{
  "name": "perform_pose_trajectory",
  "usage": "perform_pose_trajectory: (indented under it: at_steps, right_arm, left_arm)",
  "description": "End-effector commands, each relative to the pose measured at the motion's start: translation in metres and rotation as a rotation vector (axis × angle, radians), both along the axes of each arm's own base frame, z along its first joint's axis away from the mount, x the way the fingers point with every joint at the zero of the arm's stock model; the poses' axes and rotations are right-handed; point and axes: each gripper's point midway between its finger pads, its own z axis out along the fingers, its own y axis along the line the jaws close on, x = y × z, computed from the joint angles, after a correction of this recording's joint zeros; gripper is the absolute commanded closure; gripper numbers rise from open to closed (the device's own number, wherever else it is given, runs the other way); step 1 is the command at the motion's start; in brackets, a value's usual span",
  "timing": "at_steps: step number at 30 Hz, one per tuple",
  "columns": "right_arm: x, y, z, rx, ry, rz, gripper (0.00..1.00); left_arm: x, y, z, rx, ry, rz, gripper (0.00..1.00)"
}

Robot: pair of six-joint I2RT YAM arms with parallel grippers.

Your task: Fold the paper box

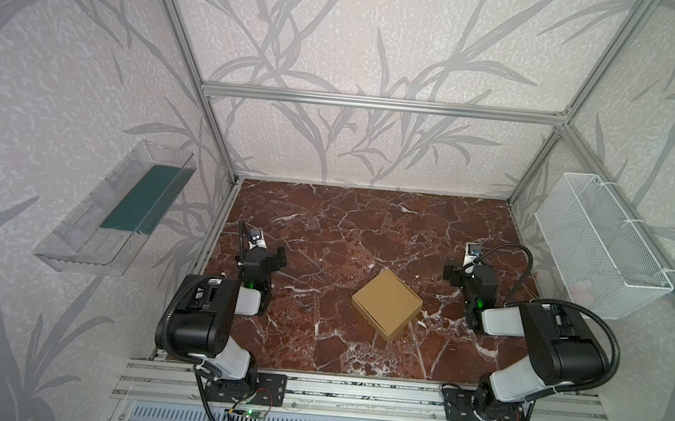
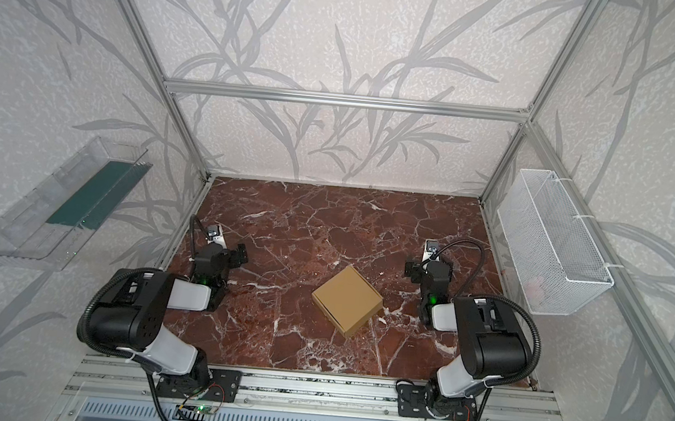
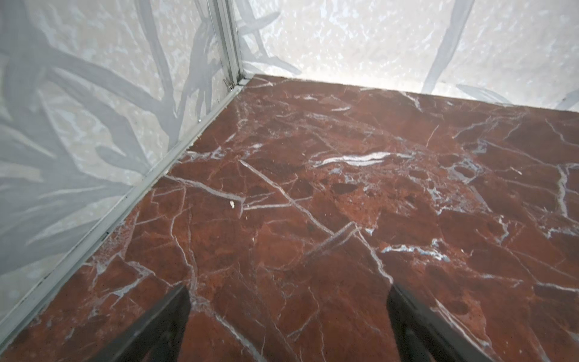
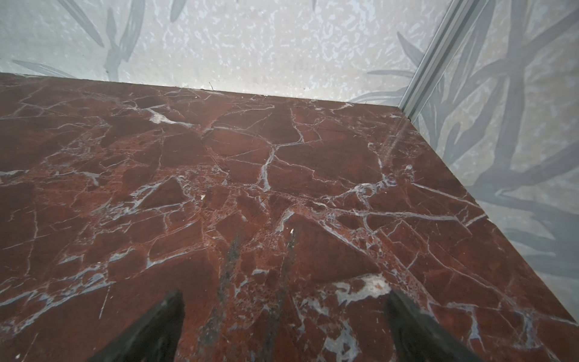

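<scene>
Flanking the paper box (image 1: 386, 305), left hand (image 3: 286, 293) and right hand (image 4: 285, 294), fingers (image 3: 169, 322) spread.

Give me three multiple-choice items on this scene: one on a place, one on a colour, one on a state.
1. The paper box lies: A on the marble table; B in a drawer; C on a chair.
2. The paper box is: A white; B tan-brown; C green.
3. The left hand and right hand are: A open, empty; B shut on the box; C shut, empty.
Key: 1 A, it rests flat on the marble; 2 B, plain cardboard colour; 3 A, both spread wide, nothing between.
</scene>
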Motion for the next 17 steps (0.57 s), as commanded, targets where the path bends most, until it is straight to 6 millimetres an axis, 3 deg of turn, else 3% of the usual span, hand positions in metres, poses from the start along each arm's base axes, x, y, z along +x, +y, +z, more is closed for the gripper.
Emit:
perform_pose_trajectory:
  at_steps: [1,7,17]
  right_arm:
    - [0.001,0.001,0.007,0.016,-0.039,0.002,0.01]
    - [-0.005,0.011,0.008,0.012,-0.068,0.071,0.01]
    - [0.001,0.006,0.007,0.015,-0.045,0.033,0.01]
  left_arm:
    - [0.006,0.005,0.014,0.042,-0.042,0.029,0.01]
    - [0.006,0.004,0.014,0.049,-0.044,0.027,0.01]
    - [0.007,0.004,0.014,0.047,-0.043,0.025,0.01]
